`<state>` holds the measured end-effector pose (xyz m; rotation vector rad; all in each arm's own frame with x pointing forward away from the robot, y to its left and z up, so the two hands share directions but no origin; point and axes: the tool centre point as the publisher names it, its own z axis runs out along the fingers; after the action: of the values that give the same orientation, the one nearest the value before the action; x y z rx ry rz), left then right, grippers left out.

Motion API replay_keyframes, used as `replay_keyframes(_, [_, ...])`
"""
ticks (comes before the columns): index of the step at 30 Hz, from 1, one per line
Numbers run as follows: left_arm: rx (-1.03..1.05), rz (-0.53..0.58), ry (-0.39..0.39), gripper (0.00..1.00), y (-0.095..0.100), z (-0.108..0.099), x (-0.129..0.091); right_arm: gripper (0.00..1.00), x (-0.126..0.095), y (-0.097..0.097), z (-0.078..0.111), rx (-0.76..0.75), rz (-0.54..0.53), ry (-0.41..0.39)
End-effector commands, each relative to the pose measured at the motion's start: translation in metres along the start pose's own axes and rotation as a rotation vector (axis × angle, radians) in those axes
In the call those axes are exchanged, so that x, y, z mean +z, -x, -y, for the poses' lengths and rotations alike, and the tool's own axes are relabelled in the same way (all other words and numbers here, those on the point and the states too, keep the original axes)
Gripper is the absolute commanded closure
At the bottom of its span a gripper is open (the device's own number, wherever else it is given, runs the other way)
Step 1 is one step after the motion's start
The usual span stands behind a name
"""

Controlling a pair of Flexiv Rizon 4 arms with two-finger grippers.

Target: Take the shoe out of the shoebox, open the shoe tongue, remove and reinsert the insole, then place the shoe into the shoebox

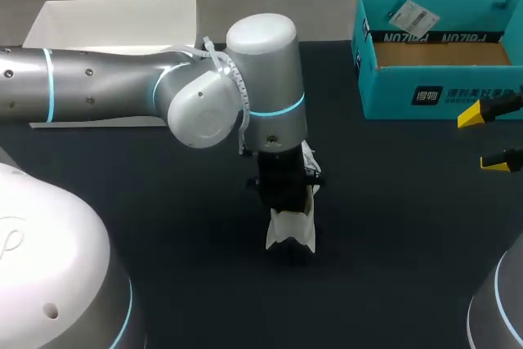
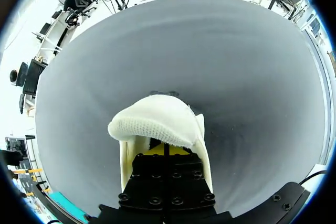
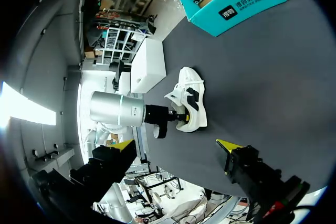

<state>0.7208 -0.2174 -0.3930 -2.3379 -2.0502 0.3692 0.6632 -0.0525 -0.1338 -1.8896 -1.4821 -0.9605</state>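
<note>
Head view: a black table [image 1: 392, 234] – the white shoe [image 1: 292, 233] lies near its middle, well apart from the open teal shoebox [image 1: 441, 91] at the far right. A white box [image 1: 114, 22] sits far left. The left gripper [image 2: 167, 150] dips into the shoe – whether it pinches anything cannot be told. The right gripper [image 1: 488, 138] hovers spread and empty beside the shoebox.

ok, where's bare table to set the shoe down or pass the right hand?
Free: the table between shoe and teal shoebox, and the strip between shoe and near edge. Crowded: centre, left hand at the shoe; left arm covers the left by the white box.
</note>
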Motion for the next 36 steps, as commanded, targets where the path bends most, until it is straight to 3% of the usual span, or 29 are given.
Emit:
replay_keyframes(1, [-0.003,0.000,0.005,1.00,0.004,-0.004,0.015,0.00,0.000,0.000,0.002,0.001,0.002,0.003])
replay_keyframes(6, [-0.011,-0.023,0.031,1.00,0.001,-0.006,0.016,0.00,0.000,0.000,0.002,0.001,0.002,0.003])
replay_keyframes(17, [-0.040,0.008,0.201,1.00,0.000,-0.027,-0.033,0.00,0.000,0.000,0.002,0.001,0.002,0.003])
replay_keyframes(19, [-0.036,-0.016,0.240,1.00,0.000,-0.035,-0.031,0.00,0.000,0.000,0.002,0.001,0.002,0.003])
replay_keyframes(30, [-0.038,-0.047,0.245,1.00,-0.006,-0.042,0.006,0.00,0.000,0.000,0.002,0.001,0.002,0.003])
replay_keyframes(36, [-0.044,-0.053,0.295,1.00,-0.010,-0.041,0.001,0.00,0.000,0.000,0.002,0.001,0.002,0.003])
